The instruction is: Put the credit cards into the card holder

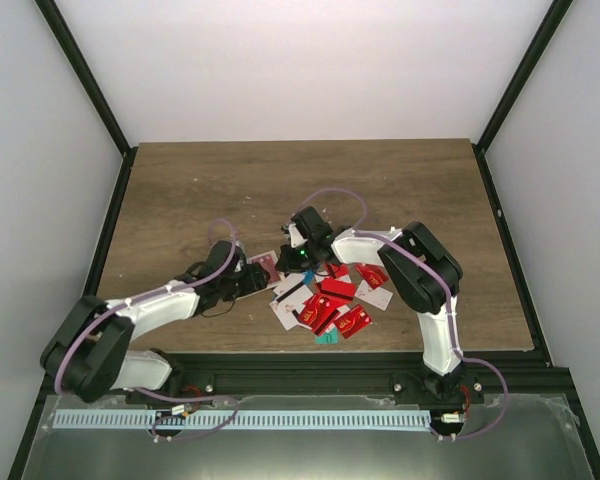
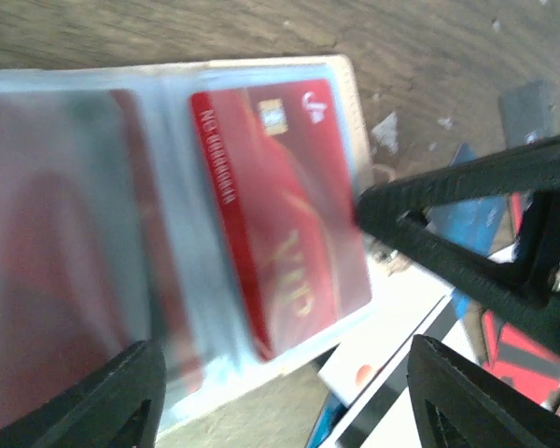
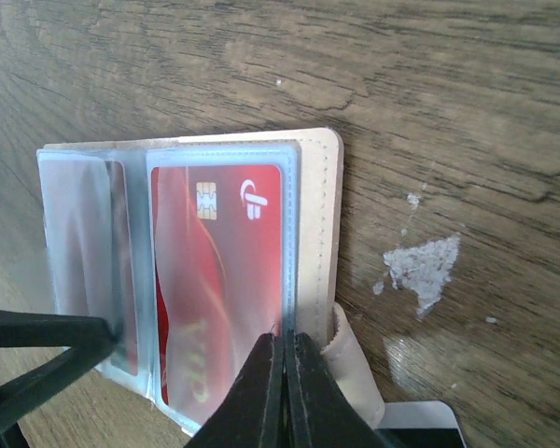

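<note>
On the surface [image 1: 280,180], right against the heap of credit cards [image 1: 332,302], the card holder [image 1: 264,264] lies spread open with both claws crowding it. The right claw [image 3: 285,341] is pinched almost shut, its tips gripping the holder's near edge where the clear sleeve [image 3: 291,187] ends. A red card [image 3: 219,271] sits inside that sleeve. The left claw [image 2: 285,345] stands wide apart over the holder's other half and clamps nothing.

Here's my worry: only the right claw is gripping the holder. If that shut tip pushes sideways, I reckon the whole holder skids or the red card creeps back out of its sleeve. The loose plastic leaf on the far half could flop over too. And the two claws are so near each other that a careless move could knock them together.

The right wrist view gives the crisp picture: the card's chip, the holder's stitched beige rim and the snap tab [image 3: 350,359] beside the tips. The left wrist view is blurred, yet it alone shows its jaws spread. Both it and the top view show the heap waiting beside the holder.
</note>
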Controlling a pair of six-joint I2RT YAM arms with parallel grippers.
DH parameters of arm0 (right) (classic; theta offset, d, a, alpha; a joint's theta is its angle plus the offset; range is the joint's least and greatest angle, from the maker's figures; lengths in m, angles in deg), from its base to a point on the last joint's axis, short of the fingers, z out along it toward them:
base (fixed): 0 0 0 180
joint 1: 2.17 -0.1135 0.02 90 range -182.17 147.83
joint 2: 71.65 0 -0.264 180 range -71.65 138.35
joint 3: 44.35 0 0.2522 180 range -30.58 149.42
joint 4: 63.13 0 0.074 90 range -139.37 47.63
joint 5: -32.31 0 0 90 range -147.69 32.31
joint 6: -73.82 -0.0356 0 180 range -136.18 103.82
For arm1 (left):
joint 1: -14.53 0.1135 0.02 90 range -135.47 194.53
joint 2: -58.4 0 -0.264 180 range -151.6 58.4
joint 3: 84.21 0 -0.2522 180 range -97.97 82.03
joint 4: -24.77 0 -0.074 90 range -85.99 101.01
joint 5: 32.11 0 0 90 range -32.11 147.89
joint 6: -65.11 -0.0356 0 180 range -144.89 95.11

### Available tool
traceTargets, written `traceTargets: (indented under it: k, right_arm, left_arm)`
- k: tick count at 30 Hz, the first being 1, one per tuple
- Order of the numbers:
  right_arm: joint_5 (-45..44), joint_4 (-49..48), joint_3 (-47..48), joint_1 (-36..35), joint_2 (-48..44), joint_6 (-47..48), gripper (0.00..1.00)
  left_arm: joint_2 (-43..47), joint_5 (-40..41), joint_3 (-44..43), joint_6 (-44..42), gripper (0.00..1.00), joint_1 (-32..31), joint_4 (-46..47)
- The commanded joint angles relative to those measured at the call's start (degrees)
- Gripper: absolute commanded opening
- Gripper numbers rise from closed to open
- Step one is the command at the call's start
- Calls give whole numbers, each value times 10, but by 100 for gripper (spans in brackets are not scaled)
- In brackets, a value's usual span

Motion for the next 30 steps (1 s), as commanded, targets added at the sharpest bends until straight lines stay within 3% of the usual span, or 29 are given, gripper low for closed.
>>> traceTargets:
  k: [1, 4, 8, 23, 30]
  right_arm:
    - [-45, 62, -29, -1, 36, 4, 1]
    - [-44, 62, -30, -1, 36, 4, 1]
    - [-44, 63, -30, -1, 35, 6, 1]
    - [-39, 64, -35, -1, 34, 7, 1]
    - [-40, 64, -35, -1, 39, 6, 1]
  left_arm:
    - [52, 60, 7, -3, 80, 2, -197]
    - [93, 96, 18, 16, 89, 6, -228]
    - [127, 112, 42, 30, 92, 25, -233]
    - [84, -4, 93, 8, 91, 56, -44]
    - [130, -9, 65, 8, 87, 55, -74]
